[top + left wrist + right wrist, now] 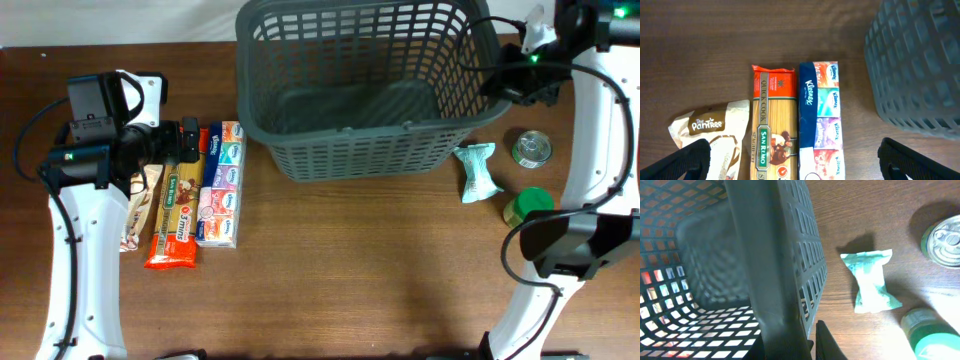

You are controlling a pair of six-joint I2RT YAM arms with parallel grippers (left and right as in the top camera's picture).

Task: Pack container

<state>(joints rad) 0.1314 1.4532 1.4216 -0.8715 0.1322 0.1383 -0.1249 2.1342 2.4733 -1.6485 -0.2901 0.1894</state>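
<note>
The container, a large dark grey slotted basket, stands at the back centre with nothing in it. Its wall shows in the left wrist view, and its rim fills the right wrist view. My right gripper is shut on the basket's right rim, and one finger shows outside the wall. My left gripper is open and empty, hovering over a spaghetti pack and a tissue pack, its fingers spread wide.
Left of the basket lie a Pantree bag, the spaghetti pack and the tissue pack. To its right are a teal packet, a tin can and a green-lidded jar.
</note>
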